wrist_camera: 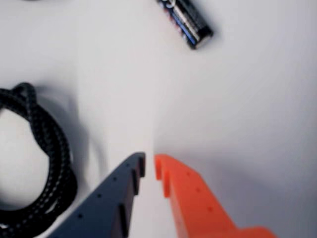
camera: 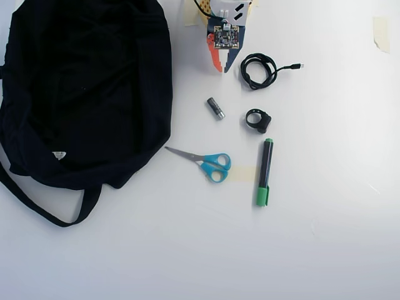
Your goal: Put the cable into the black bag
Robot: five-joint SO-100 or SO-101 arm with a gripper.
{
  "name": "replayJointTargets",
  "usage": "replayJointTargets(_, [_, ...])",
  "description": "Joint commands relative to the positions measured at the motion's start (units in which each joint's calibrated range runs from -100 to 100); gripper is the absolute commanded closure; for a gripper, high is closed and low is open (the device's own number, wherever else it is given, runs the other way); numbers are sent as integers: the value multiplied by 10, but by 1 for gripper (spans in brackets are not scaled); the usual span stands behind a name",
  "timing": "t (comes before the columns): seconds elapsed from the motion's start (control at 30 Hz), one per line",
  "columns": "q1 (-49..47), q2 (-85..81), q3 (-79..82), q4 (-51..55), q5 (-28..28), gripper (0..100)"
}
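Two fingers of the pincer (wrist_camera: pixel 149 166) nearly meet in the wrist view, gripping nothing; the cable (wrist_camera: pixel 42 163) lies off to their left. Overhead, the cable (camera: pixel 259 70) rests on the table (camera: pixel 325 237), well apart from the black bag (camera: pixel 81 94), not yet grasped.

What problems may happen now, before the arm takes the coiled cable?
1. The shut gripper sits beside the coiled black cable, not over it; it must open and shift.
2. The small battery lies close and might be bumped.
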Motion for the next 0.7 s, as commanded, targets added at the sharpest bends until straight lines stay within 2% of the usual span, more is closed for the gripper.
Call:
replayJointTargets(0.0, [3,-8,13,28,2,98])
replayJointTargets(0.53, [-2,-2,13,27,1,98])
replayJointTargets(0.67, [-3,0,8,-18,0,98])
